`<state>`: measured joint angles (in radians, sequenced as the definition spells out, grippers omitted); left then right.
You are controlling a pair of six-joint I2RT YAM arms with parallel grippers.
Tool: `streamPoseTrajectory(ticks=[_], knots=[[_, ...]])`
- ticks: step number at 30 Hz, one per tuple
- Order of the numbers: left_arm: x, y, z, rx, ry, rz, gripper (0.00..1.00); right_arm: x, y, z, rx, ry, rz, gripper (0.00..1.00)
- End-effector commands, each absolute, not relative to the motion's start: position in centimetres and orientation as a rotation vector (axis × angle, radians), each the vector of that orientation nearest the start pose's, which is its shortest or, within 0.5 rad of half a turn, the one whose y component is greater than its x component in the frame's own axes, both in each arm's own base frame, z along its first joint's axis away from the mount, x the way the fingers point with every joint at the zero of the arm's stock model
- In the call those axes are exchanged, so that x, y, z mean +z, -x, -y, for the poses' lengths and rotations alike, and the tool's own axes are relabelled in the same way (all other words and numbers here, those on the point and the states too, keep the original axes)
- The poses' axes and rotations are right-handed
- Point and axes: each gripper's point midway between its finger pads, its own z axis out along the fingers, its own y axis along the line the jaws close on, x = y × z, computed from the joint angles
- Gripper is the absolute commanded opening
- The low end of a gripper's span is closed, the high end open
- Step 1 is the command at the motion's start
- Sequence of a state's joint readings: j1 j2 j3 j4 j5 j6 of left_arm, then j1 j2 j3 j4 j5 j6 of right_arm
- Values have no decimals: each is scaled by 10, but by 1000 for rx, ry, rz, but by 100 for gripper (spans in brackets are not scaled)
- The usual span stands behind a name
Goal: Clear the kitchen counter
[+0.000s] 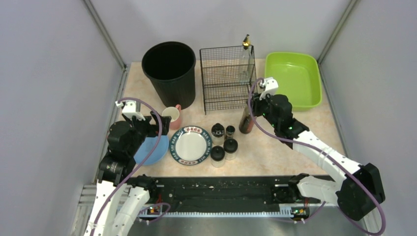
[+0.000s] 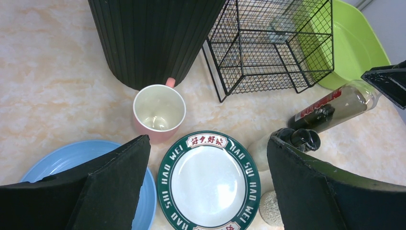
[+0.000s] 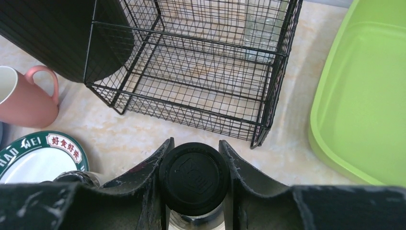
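Note:
The beige speckled kitchen counter [image 1: 275, 147] carries a dark sauce bottle [image 1: 245, 124] with a black cap [image 3: 195, 175], standing in front of the wire rack. My right gripper [image 3: 195, 143] is over it, one finger pressed on each side of the cap. Further left, my left gripper [image 2: 208, 143] hangs open above a green-rimmed white plate [image 2: 210, 179], nothing between its fingers. A blue plate [image 2: 57, 163] lies under its left finger. A pink mug [image 2: 159, 112] stands upright just beyond the plates.
Several small black-capped jars [image 1: 223, 142] cluster right of the green-rimmed plate. A black bin [image 1: 169, 66] stands at the back left, a black wire rack [image 1: 227, 76] holding a clear bottle [image 1: 245, 56] beside it, and a lime-green tray [image 1: 293, 78] at the back right.

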<state>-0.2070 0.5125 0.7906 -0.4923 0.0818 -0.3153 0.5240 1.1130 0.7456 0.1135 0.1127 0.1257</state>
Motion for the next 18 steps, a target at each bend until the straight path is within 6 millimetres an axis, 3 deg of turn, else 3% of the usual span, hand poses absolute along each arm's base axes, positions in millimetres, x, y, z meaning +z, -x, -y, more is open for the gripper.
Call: streamPoseTrajectory(ticks=[1,9,18], knots=[[286,-232,79,-460,22,-1765,96,245,-334,-187,369,292,-1749,0],[286,-232,79,-458,23,-1764,96,311,-322,-188,338,337,-1660,0],[287,-232,79,-463,21,-1763,96,399,-320,-188,309,372,-1521,0]])
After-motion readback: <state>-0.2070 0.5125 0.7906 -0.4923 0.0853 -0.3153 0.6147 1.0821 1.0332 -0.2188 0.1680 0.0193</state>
